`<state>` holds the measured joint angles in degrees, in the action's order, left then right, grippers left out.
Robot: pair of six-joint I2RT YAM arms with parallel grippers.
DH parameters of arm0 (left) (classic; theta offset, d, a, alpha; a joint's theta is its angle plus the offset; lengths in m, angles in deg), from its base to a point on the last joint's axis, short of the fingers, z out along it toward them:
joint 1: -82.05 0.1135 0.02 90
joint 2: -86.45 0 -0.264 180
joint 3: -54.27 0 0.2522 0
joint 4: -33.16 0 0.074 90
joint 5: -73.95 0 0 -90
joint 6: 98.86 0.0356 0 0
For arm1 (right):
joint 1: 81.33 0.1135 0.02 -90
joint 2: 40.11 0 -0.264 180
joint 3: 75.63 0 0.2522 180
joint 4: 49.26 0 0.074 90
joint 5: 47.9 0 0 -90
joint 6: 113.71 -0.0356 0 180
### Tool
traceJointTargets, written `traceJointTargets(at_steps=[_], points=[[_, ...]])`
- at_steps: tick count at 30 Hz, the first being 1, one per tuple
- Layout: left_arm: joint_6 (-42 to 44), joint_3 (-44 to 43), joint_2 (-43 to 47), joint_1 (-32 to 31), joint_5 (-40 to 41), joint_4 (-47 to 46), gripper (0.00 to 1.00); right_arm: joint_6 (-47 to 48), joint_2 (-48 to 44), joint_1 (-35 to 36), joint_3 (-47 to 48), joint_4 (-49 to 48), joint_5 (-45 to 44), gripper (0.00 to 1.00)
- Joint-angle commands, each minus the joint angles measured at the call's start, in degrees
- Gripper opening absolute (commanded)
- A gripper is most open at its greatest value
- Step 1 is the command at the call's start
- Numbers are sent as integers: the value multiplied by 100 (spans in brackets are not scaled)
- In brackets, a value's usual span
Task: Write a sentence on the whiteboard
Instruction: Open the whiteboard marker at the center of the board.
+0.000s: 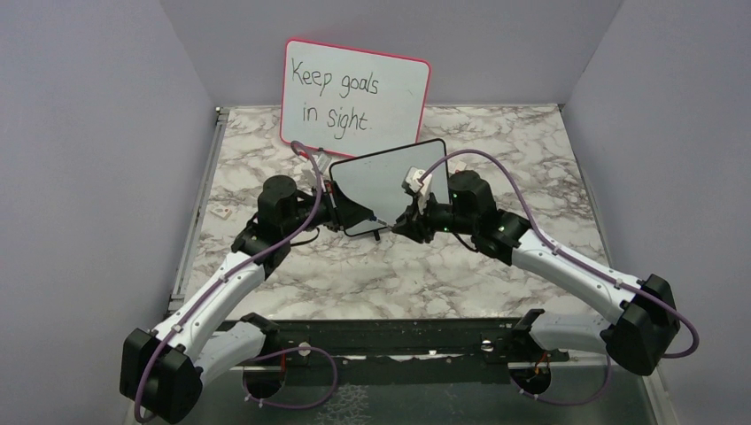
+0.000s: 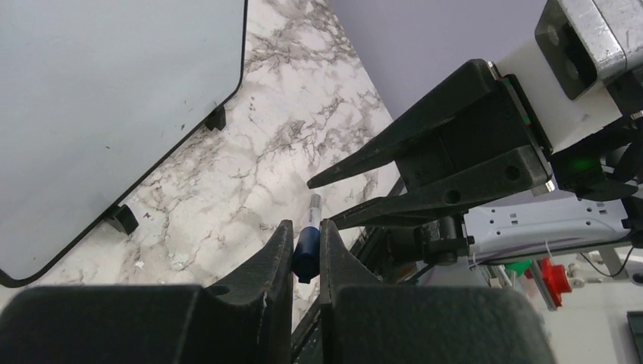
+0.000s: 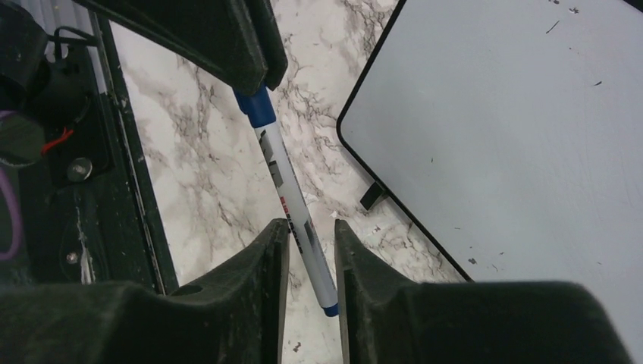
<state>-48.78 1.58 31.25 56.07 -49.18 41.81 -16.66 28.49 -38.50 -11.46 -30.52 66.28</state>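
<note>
Right, the whiteboard [image 1: 372, 190] is standing upright on its little feet mid-table, just in front of the pink-framed board [image 1: 354, 97]. Its long axis seems to be running left to right, the right end swung slightly away, though the arms are hiding the near corner. The left gripper [image 2: 305, 227] is clenching the blue cap of the marker [image 3: 284, 174]. The barrel is stretching across into the right gripper [image 3: 311, 224], whose fingers are standing loose either side of it. The marble-patterned table [image 1: 496, 142] is carrying everything, with lilac-grey walls [image 1: 89, 133] closing in on three sides.
</note>
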Motion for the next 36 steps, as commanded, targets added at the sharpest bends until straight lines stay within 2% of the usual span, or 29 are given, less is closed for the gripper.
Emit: traceJointTargets(at_steps=[1,3,6,8,12,22,30,36], points=[[-405,359,416,31,500,-733,0,-903,-214,-211,-261,-1155,288,39],[-544,553,600,31,659,-939,0,-1279,-287,-340,-400,-1536,529,46],[-762,865,854,31,908,-1262,0,-1877,-395,-554,-689,-2209,853,66],[-864,988,943,31,945,-1446,0,-2353,-432,-772,-966,-2822,1093,70],[-1023,1106,1030,31,937,-1715,0,-3454,-229,-1107,-1329,-3968,1770,70],[-1726,1575,1179,31,1037,-2807,0,-5005,373,-1150,-1618,-5793,2126,66],[-2192,1728,995,31,1100,-3586,0,-5352,602,-1151,-1487,-5929,2269,60],[-2362,1780,833,30,1115,-3930,0,-5576,629,-1154,-1427,-6161,2329,52]])
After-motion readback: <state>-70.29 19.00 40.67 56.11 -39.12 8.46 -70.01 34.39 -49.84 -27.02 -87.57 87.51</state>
